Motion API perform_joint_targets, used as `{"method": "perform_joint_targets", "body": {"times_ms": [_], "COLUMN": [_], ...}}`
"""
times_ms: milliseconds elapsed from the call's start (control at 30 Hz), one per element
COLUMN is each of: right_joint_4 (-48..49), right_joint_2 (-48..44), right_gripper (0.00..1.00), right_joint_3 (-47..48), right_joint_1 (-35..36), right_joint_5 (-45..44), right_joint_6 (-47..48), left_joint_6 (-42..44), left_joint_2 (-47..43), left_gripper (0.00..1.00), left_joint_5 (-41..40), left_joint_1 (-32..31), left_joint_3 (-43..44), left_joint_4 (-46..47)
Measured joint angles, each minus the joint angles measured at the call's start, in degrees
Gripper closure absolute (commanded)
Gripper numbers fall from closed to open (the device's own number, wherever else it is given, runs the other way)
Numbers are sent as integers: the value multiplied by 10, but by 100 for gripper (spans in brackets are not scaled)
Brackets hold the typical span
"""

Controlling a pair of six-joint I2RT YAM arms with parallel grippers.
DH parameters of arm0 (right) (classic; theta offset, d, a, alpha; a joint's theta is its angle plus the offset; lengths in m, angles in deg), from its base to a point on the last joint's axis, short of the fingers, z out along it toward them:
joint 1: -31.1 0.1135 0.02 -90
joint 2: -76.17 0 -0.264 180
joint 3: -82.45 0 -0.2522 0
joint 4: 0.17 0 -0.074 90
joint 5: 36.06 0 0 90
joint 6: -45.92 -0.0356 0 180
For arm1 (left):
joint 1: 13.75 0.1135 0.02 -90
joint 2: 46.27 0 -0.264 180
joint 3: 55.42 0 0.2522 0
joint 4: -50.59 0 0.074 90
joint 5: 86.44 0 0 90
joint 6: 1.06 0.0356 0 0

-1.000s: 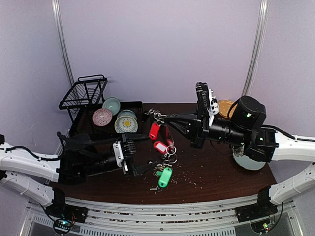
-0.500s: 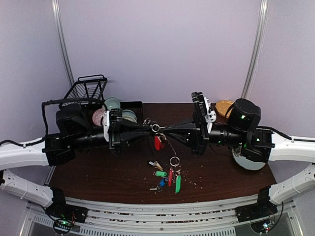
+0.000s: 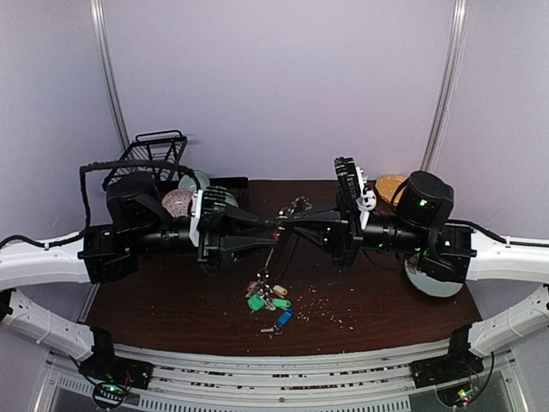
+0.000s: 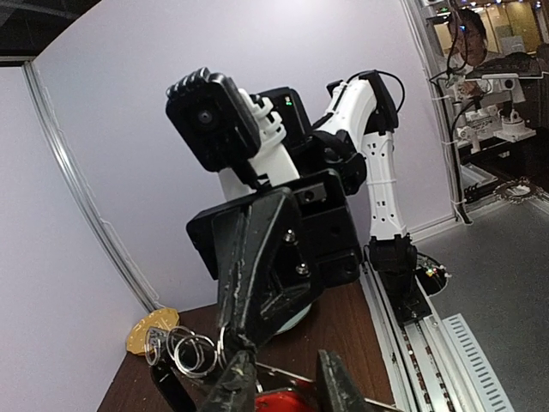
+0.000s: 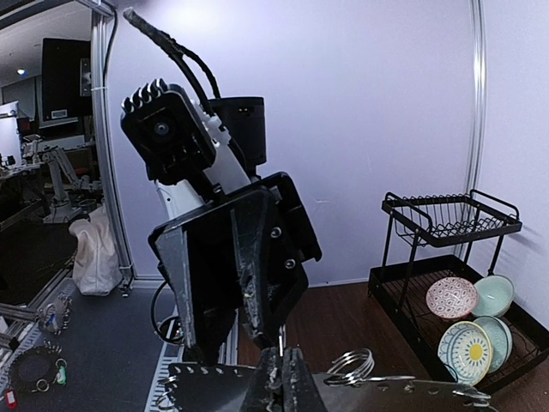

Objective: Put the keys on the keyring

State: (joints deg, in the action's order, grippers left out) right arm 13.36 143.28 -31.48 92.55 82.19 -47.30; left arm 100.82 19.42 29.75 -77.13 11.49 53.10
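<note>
Meeting at frame centre, left gripper (image 3: 273, 230) is open and right gripper (image 3: 292, 225) pinches the keyring (image 3: 276, 225); keys (image 3: 268, 297) dangle below. Dish rack (image 3: 153, 163), upper left, holds plates (image 3: 177, 202).

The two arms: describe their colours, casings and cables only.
Both arms have white link shells with black joint housings and black claws: left claw, right claw. White ribbed camera mounts sit at each wrist. A black cable loops over the left arm; green lights glow on the right.
</note>
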Motion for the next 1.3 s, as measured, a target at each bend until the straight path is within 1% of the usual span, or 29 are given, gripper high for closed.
{"method": "perform_joint_targets", "body": {"times_ms": [67,167,267,500,600,633,667,733,833,900,933,967,1200,1233,1300], "right_joint_4": [0,1,1,1,1,1,0,0,0,0,0,-2,-5,-7,-18], "right_joint_2": [1,1,2,2,2,2,2,2,2,2,2,2,2,2,2], "right_gripper": [100,100,100,100,100,100,100,100,100,100,100,100,100,99,83], "right_joint_3": [0,0,0,0,0,0,0,0,0,0,0,0,0,0,0], "right_joint_1": [-2,-2,-2,-2,-2,-2,-2,-2,-2,-2,-2,-2,-3,-3,-3], "right_joint_5": [0,1,2,3,3,3,3,1,0,0,0,-2,-8,-8,-13], "right_joint_6": [0,0,0,1,3,3,3,3,4,4,4,5,17,19,26], "left_joint_6": [-5,-24,-38,-47,-48,-48,-49,-49,-49,-49,-49,-48,-52,-52,-50], "left_joint_2": [-2,-14,-18,0,10,12,14,16,17,16,16,16,14,14,12], "left_gripper": [72,72,74,76,88,89,89,85,85,89,97,100,100,100,100], "left_joint_5": [-9,-5,-3,-45,-51,-53,-54,-56,-60,-63,-65,-67,-73,-75,-85], "left_joint_1": [-1,-1,-1,-1,-1,-1,-1,-1,-1,-1,-1,-1,-2,-3,-5], "left_joint_3": [-1,-16,-19,-3,5,7,7,8,8,8,8,8,8,8,8], "left_joint_4": [5,43,66,43,32,30,29,26,21,19,18,16,8,6,-3]}}
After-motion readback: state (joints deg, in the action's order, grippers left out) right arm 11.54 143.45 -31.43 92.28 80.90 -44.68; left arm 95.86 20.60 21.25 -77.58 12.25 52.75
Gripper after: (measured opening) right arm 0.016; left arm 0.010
